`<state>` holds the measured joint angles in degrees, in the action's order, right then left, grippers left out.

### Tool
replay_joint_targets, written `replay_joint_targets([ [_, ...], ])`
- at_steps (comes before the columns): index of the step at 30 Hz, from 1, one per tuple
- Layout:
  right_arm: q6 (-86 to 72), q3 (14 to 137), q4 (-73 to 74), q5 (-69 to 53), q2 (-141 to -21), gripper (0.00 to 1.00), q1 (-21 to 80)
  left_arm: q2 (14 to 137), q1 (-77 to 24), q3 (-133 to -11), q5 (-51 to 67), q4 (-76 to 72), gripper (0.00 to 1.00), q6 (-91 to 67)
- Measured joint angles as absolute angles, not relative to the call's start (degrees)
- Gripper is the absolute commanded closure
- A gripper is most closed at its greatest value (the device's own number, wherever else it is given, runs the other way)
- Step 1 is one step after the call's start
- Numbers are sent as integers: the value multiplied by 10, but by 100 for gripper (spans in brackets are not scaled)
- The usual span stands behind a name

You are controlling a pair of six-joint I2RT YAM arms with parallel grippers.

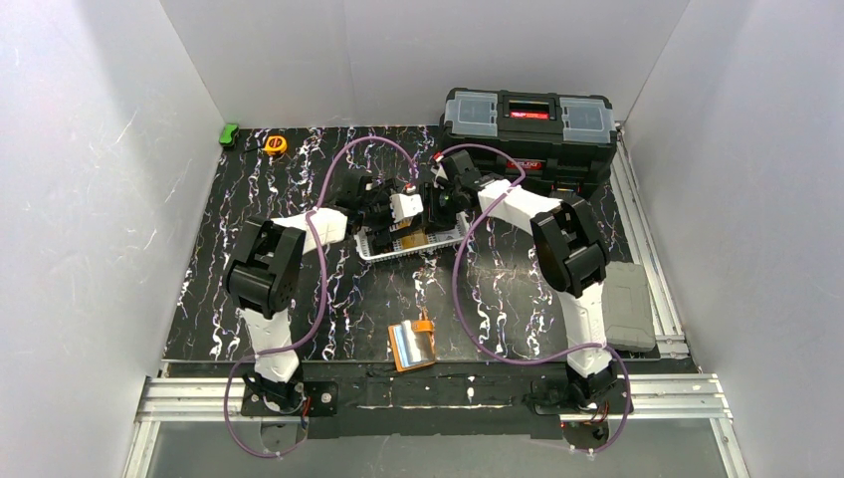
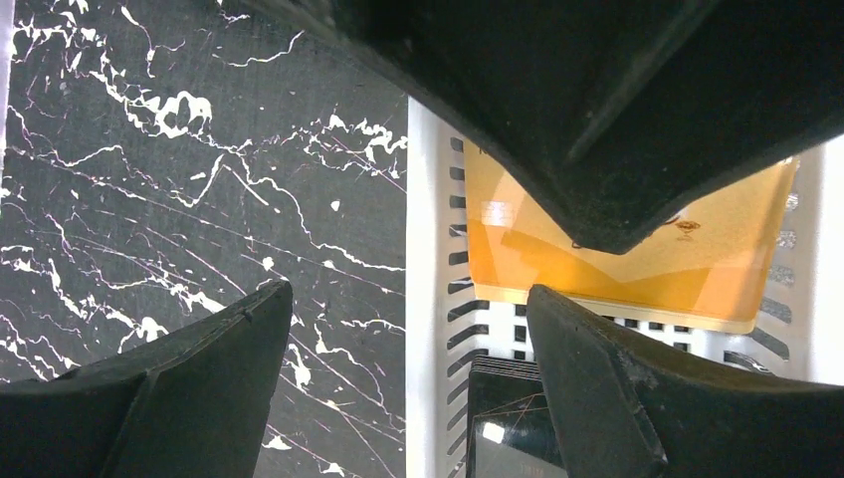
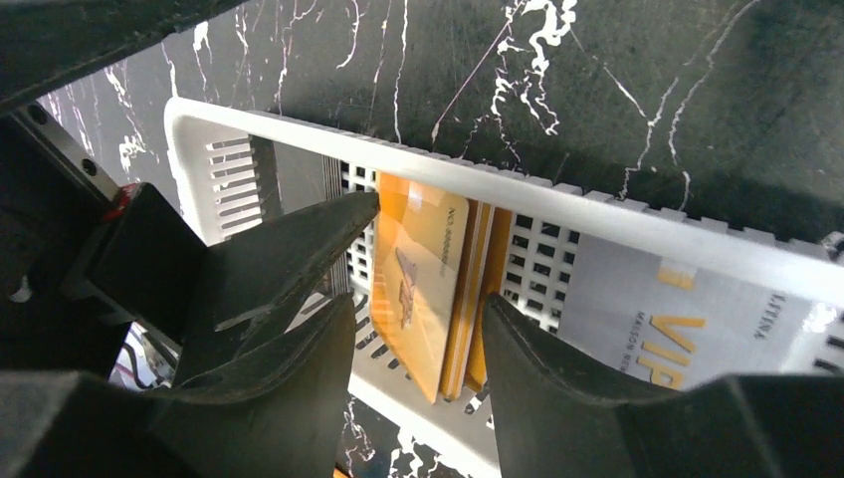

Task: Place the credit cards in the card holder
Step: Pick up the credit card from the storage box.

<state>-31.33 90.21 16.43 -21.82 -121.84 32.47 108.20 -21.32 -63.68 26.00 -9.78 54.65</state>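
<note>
Several orange credit cards [image 3: 423, 249] stand on edge in a white slotted basket [image 3: 448, 171]. My right gripper [image 3: 418, 309] is open and straddles them, with a gap on each side. A silver credit card [image 3: 677, 319] lies flat to their right. My left gripper [image 2: 406, 294] is open across the basket's wall [image 2: 428, 299], one finger outside over the table and one inside above a stack of black cards [image 2: 508, 418]. An orange card [image 2: 647, 274] lies beyond it. The card holder [image 1: 413, 344] lies open near the table's front edge, away from both grippers.
A black toolbox [image 1: 527, 124] stands at the back right. A grey case [image 1: 627, 304] lies at the right edge. A yellow tape measure [image 1: 276, 144] and a small green object [image 1: 229, 134] sit at the back left. Purple cables loop over the table.
</note>
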Motion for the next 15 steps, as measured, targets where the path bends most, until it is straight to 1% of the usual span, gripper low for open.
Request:
replay_joint_targets([
  [10, -316, 902, 149, -240, -1231, 50, 324, 1083, -217, -638, 256, -101, 14, 547],
  [15, -316, 899, 145, -241, -1230, 50, 323, 1083, -219, -638, 253, -101, 14, 547],
])
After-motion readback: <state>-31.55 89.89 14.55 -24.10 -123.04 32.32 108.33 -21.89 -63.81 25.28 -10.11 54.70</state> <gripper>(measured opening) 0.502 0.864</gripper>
